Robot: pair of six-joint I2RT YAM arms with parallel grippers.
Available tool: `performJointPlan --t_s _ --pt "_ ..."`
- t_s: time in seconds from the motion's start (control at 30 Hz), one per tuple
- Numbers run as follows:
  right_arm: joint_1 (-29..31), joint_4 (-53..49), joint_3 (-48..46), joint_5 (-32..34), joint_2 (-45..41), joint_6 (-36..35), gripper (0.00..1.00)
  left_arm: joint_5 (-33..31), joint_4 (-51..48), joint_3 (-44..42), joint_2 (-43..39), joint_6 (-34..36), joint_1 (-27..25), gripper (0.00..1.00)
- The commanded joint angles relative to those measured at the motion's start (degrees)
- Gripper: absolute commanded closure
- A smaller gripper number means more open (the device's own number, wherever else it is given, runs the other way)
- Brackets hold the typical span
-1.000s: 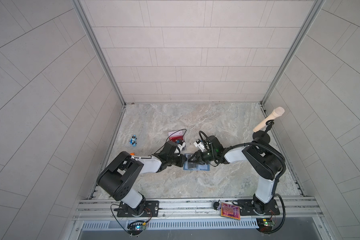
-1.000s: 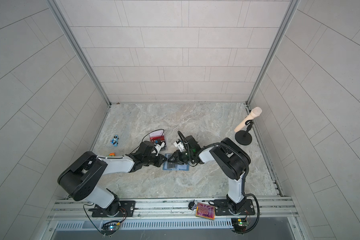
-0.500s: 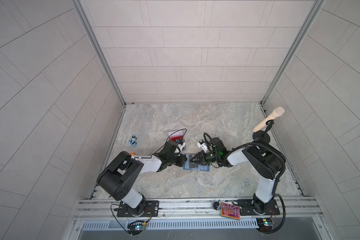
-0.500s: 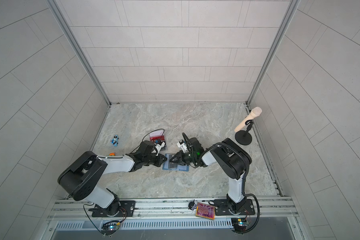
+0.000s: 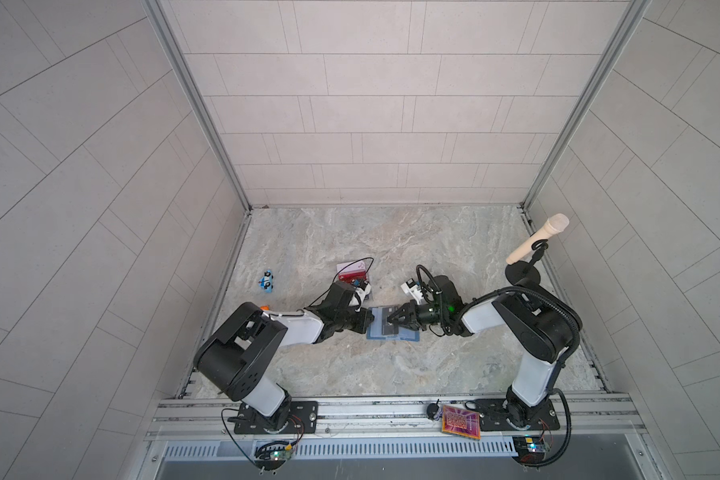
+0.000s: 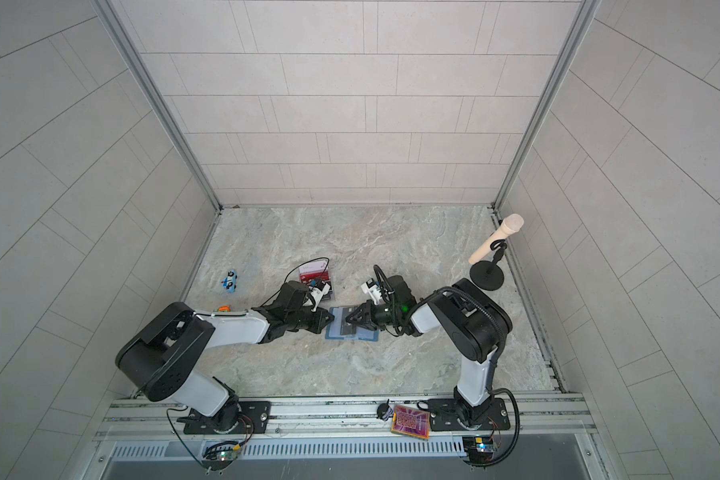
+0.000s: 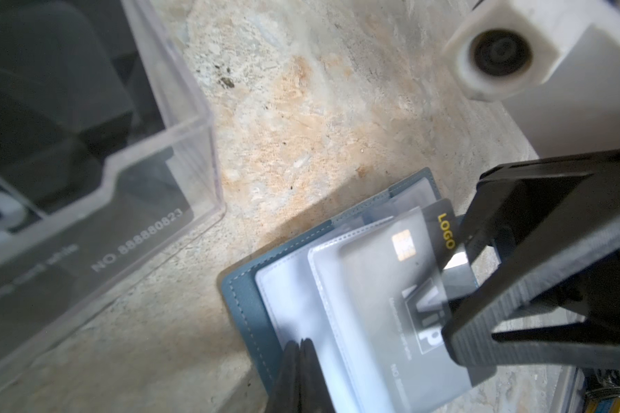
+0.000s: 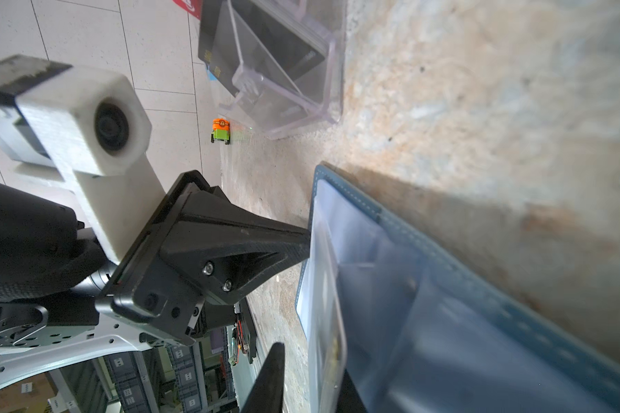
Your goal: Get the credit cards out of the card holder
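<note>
One right gripper, jaws narrowly open, straddles one dark card in one card holder; one left gripper, tips closed, touches its edge.

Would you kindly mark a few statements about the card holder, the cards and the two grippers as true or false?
1. The slate-blue leather-look card holder lies open on the marble tabletop. True.
2. The left gripper has its fingers spread wide. False: they are shut, tips on the holder.
3. The dark grey "ViP" card sticks partly out of its clear plastic sleeve. True.
4. Fingers of the right gripper straddle that card's exposed end. True.
5. The clear acrylic stand is empty. False: a dark numbered card sits inside.
</note>
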Motion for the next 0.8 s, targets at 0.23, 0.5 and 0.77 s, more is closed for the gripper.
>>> performJointPlan --t_s 0.23,0.5,0.77 --pt "-1.64 0.24 -1.84 -0.86 -3.29 -0.53 0.8 -3.07 -6.92 -0.65 2.61 1.13 -0.27 0.99" --pt "-2.57 -5.8 -1.82 0.05 -5.03 -4.15 0.84 -3.16 -6.93 -0.67 2.44 1.06 -0.27 0.99" --pt "-3.87 -13.22 -1.74 1.77 -7.21 -8.17 0.92 -3.02 -7.72 0.17 2.23 1.58 -0.28 0.96"
